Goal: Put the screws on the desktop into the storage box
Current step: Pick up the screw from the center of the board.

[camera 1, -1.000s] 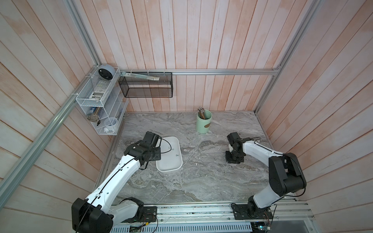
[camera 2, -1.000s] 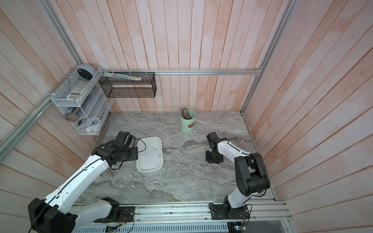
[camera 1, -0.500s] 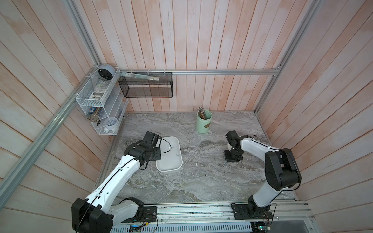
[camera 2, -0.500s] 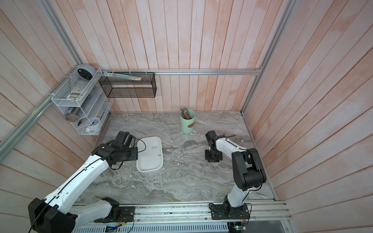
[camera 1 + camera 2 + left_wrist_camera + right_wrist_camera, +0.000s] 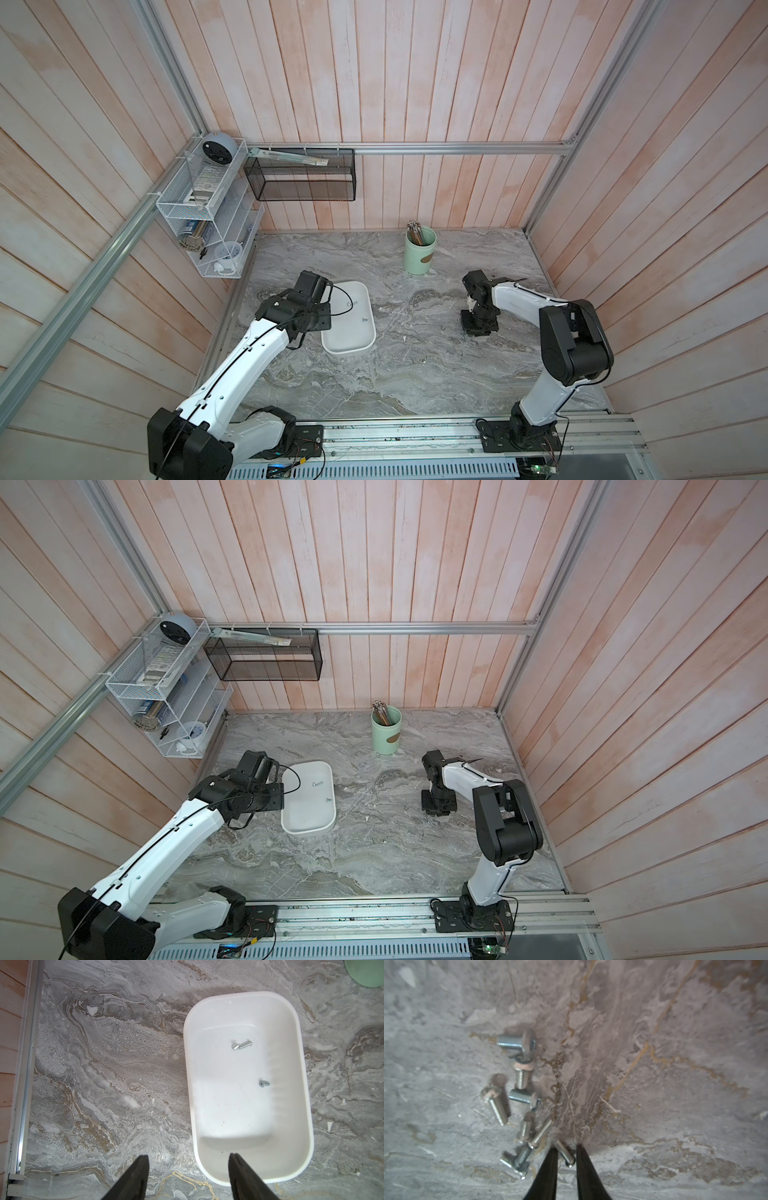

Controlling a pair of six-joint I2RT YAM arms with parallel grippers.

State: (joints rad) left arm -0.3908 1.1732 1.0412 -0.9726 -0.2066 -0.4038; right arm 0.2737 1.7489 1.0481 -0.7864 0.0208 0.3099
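Now the right end effector (image 5: 565, 1148) is down at the counter (image 5: 415, 374), on its right side, well apart from the box (image 5: 347, 352). In the right wrist view its jaws stand close together with one screw (image 5: 564, 1153) lying slantwise between the tips, on the marble. I cannot tell whether they are clenched on it or only bracket it. Just beside that screw lies a loose cluster of screws (image 5: 519, 1105), all on the counter. Several touch or cross one another, and the view is too blurred for a sure count. In both top views the right end effector (image 5: 478, 328) (image 5: 438, 806) hides most of this cluster.

The box sits on the left half of the counter, its long side running from near to far. Three screws lie in it: two touching each other (image 5: 242, 1044) toward the far end, and one alone (image 5: 264, 1083) near the right wall at about mid-length. They also show in a top view as small specks (image 5: 318, 784).

The left end effector (image 5: 188, 1156) is released, its jaws wide apart with nothing between them. One jaw tip shows over the box's near left corner, the other over bare counter left of it.

A green cup (image 5: 420, 253) holding brown sticks (image 5: 415, 232) stands upright toward the far edge, between the two arms and apart from both.
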